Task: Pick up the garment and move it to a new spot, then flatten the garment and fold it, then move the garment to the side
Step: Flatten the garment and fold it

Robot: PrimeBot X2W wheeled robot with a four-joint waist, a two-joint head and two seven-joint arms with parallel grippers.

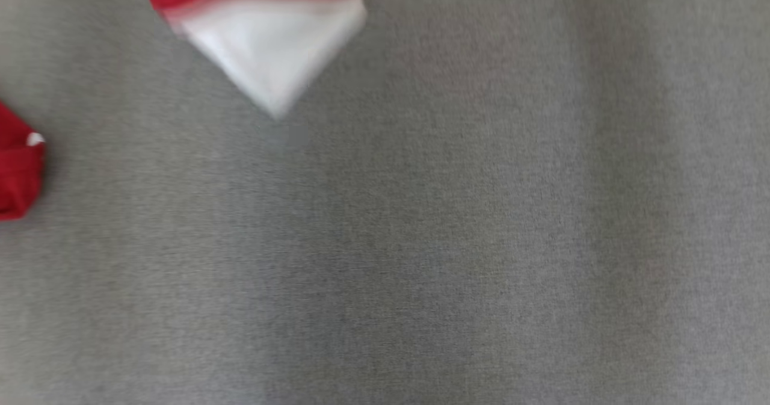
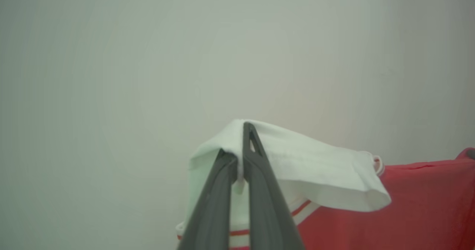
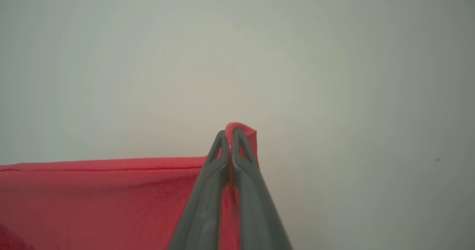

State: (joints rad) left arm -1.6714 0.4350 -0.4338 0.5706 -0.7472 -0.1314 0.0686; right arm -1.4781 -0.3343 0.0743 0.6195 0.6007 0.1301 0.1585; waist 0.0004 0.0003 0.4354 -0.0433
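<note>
The left jaws are pressing fully together on a white fold of the garment [image 2: 315,172]. Their dark fingers [image 2: 261,190] are pinching the cloth near the tips, so the white part is draping over them. The red body is trailing off to the right in the left wrist view, and red-and-white striped trim is showing just beneath the fingers. The right jaws are likewise clamping tight, gripping a small bunched corner of red cloth, while the rest of the red fabric is stretching away to the left in the right wrist view. Both wrist views are looking out onto a pale, featureless background. In the blurred head view, a white pointed section [image 1: 271,50] topped by red is showing at the far edge, left of centre, over the grey surface [image 1: 481,242]. Whether it is touching the surface cannot be told. Another red piece [image 1: 18,176] is showing at the left edge.
</note>
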